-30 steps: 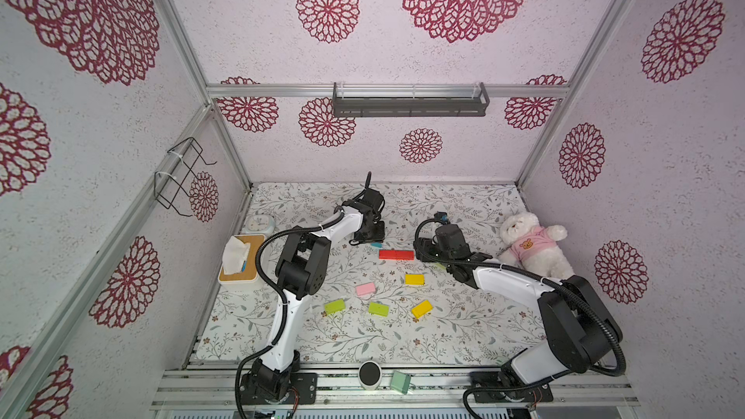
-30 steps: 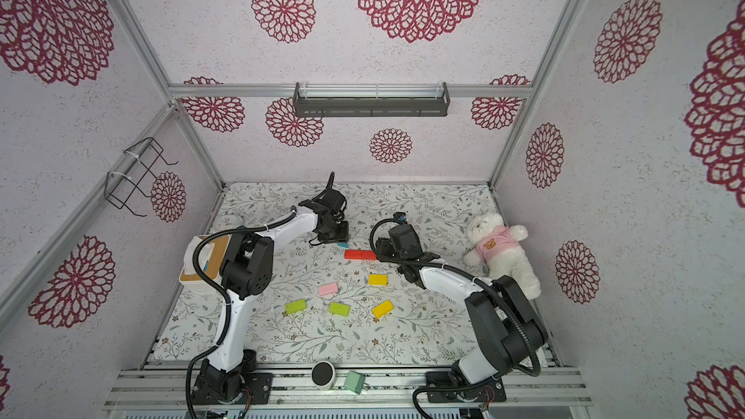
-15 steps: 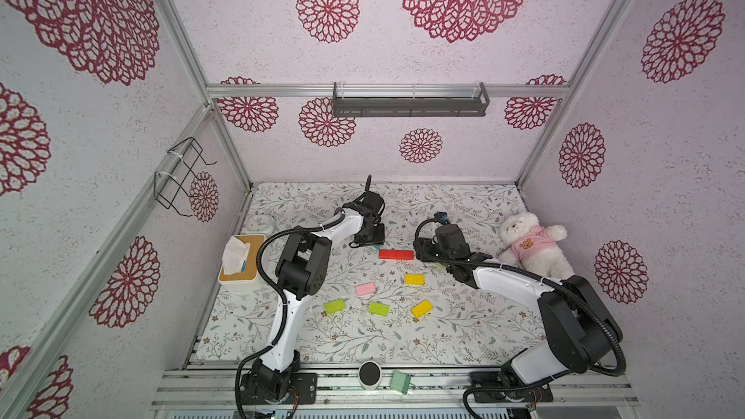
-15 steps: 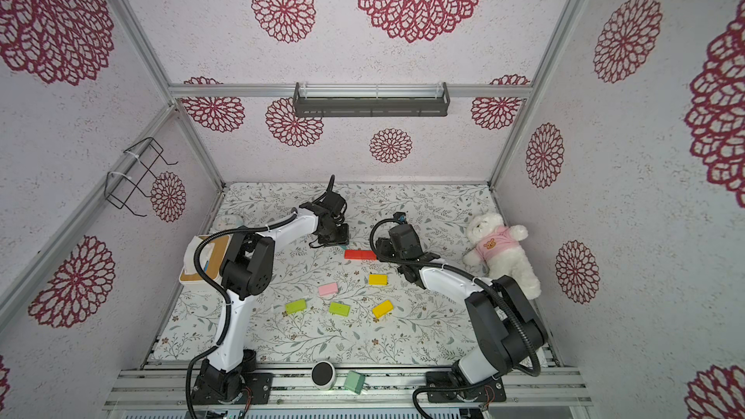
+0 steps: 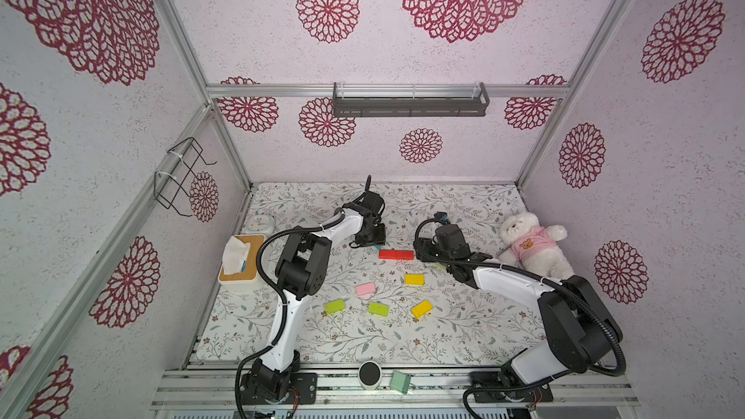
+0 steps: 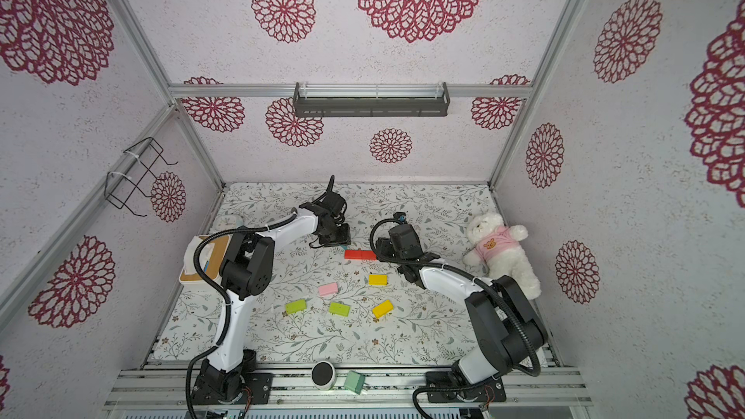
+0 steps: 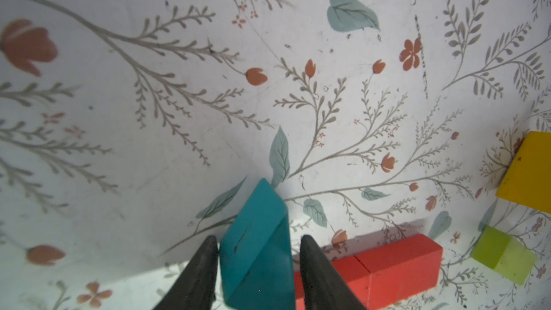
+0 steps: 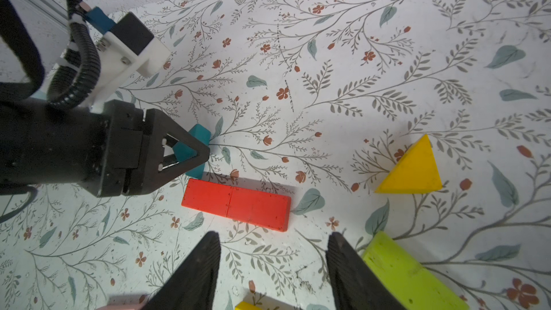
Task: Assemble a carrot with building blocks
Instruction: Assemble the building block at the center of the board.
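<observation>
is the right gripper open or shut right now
Open. In the right wrist view the right gripper has its fingers spread apart, with tablecloth and the edge of a yellow block between them.

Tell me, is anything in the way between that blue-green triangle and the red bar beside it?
Nothing visible. The teal triangle sits between the fingers of the left gripper, right by one end of the red blocks; only bare floral table shows around them. Whether triangle and blocks touch, I cannot tell.

Legible text, brands, numbers: none found. A bear-face emblem (image 5: 525, 243) is borne on the pink shirt (image 5: 537, 237) of the plush bear (image 5: 519, 226); the clock (image 5: 260, 222) dial cannot be read.
</observation>
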`<control>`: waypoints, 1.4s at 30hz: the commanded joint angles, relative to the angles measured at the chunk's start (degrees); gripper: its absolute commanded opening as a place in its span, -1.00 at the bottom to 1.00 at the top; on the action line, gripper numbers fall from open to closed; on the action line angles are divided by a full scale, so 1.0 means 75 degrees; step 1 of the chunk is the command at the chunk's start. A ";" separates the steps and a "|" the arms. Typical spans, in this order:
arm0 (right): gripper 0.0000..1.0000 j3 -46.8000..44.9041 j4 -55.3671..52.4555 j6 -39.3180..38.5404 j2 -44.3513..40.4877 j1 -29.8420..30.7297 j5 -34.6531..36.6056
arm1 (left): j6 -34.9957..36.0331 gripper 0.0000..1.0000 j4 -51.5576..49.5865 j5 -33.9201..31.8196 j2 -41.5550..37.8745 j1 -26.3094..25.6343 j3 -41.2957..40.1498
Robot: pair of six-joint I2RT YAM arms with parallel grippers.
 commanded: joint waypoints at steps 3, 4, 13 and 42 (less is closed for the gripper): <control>0.22 -0.0056 0.0187 0.0103 -0.0159 -0.0046 0.0134 | -0.0177 -0.04 -0.0080 0.0091 -0.0459 -0.0025 -0.0191; 0.22 -0.0055 0.0187 0.0103 -0.0162 -0.0055 0.0124 | -0.0186 -0.04 -0.0116 0.0036 -0.0499 -0.0013 -0.0196; 0.22 -0.0038 0.0187 0.0091 -0.0162 -0.0055 0.0120 | -0.0088 -0.04 -0.0029 -0.0141 -0.0862 0.0194 -0.0263; 0.22 -0.0099 0.0093 0.0051 -0.0240 -0.0065 0.0225 | 0.0000 0.07 0.0653 0.0298 -0.0008 0.0256 0.0191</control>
